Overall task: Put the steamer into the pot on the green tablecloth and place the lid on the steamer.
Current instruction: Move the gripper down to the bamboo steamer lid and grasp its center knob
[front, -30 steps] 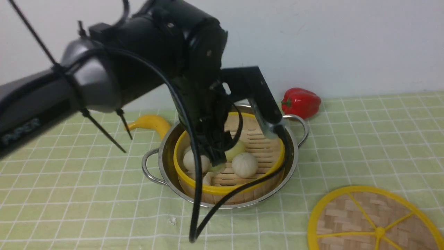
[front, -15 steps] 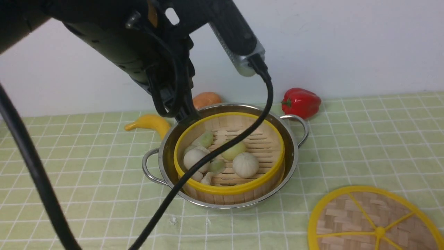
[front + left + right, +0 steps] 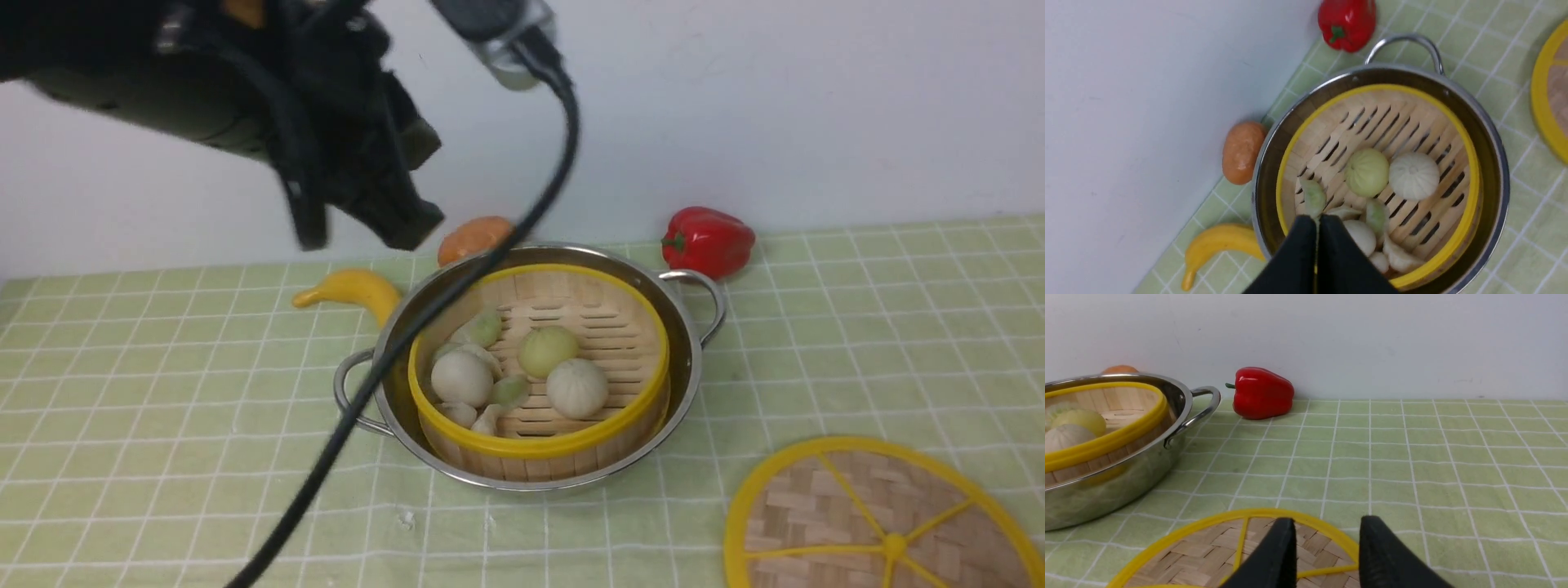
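My left hand [image 3: 1317, 228] hangs high and tilted downward, fingers clenched together on nothing. Below its fingertips the steamer [image 3: 539, 445] sits upright inside the pot [image 3: 694, 367], open mouth facing straight up. My right hand [image 3: 1327, 524] hovers low and level, fingers released and apart. Directly beneath them the lid [image 3: 824, 506] lies flat on the green tablecloth [image 3: 857, 327], knob upward.

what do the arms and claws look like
The left arm is bulky and black, with a thick black cable running from a silver-tipped block. The left claw and right claw are both black, tapering to narrow tips.
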Controlling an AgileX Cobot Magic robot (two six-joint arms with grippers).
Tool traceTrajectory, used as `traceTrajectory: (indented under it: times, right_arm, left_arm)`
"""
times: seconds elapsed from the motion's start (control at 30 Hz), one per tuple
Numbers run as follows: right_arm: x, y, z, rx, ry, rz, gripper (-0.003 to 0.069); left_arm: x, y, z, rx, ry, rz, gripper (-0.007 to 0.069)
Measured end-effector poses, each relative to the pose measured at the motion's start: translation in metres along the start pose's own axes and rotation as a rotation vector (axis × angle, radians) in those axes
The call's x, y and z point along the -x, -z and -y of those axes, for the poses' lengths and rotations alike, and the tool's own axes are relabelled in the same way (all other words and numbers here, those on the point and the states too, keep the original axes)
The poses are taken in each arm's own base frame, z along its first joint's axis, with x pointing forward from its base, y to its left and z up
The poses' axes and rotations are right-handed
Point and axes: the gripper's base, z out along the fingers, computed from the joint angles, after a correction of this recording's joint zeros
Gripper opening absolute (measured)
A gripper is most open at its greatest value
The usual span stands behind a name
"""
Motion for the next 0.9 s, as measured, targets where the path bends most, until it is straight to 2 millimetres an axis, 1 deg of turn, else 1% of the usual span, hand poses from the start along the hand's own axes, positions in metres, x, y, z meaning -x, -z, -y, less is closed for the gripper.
traceTrajectory:
  times: [0.03,0.07,0.13,0.17,0.2,0.23,0.33,0.37,0.4,0.43,0.53,0.6,0.63,0.67,0.7,0.83,0.9]
  right_arm:
    - [0.0,0.0,0.0,0.0,0.0,0.0,0.024]
    - [0.0,0.0,0.0,0.0,0.0,0.0,0.024]
    - [0.0,0.0,0.0,0.0,0.0,0.0,0.024]
    - [0.0,0.0,0.0,0.0,0.0,0.0,0.024]
    - [0.0,0.0,0.0,0.0,0.0,0.0,0.024]
    - [0.0,0.0,0.0,0.0,0.0,0.0,0.024]
    - [0.0,0.0,0.0,0.0,0.0,0.0,0.024]
    - [0.0,0.0,0.0,0.0,0.0,0.0,0.024]
    - [0.0,0.0,0.0,0.0,0.0,0.0,0.024]
    - [0.0,0.0,0.0,0.0,0.0,0.0,0.024]
    - [0.0,0.0,0.0,0.0,0.0,0.0,0.024]
    - [0.0,0.0,0.0,0.0,0.0,0.0,0.024]
    - [0.0,0.0,0.0,0.0,0.0,0.0,0.024]
    - [0.0,0.0,0.0,0.0,0.0,0.0,0.024]
    - [0.0,0.0,0.0,0.0,0.0,0.0,0.024]
    - [0.0,0.0,0.0,0.0,0.0,0.0,0.024]
    - [0.0,0.0,0.0,0.0,0.0,0.0,0.024]
  left_arm:
    - [-0.012,0.009,-0.004,0.017,0.055,0.031,0.0012]
    - [-0.028,0.022,-0.01,0.061,0.123,0.072,0.0012]
    - [-0.053,0.035,-0.013,0.112,0.215,0.106,0.0012]
    - [-0.068,0.037,-0.012,0.134,0.255,0.104,0.0012]
    - [-0.085,0.046,-0.013,0.185,0.309,0.126,0.0013]
    - [-0.1,0.047,-0.01,0.209,0.346,0.119,0.0016]
    - [-0.146,0.059,0.001,0.338,0.452,0.133,0.0022]
    - [-0.158,0.06,0.006,0.369,0.475,0.133,0.0022]
    - [-0.164,0.058,0.009,0.37,0.483,0.122,0.0022]
    - [-0.189,0.062,0.024,0.446,0.522,0.14,0.0022]
    - [-0.22,0.061,0.049,0.525,0.554,0.178,0.0031]
    - [-0.244,0.056,0.068,0.584,0.56,0.222,0.0033]
    - [-0.254,0.053,0.076,0.607,0.557,0.241,0.0033]
    - [-0.258,0.05,0.079,0.608,0.56,0.237,0.0033]
    - [-0.27,0.045,0.088,0.637,0.551,0.27,0.0037]
    - [-0.296,0.029,0.105,0.674,0.546,0.307,0.0051]
    - [-0.303,0.025,0.111,0.674,0.543,0.316,0.0055]
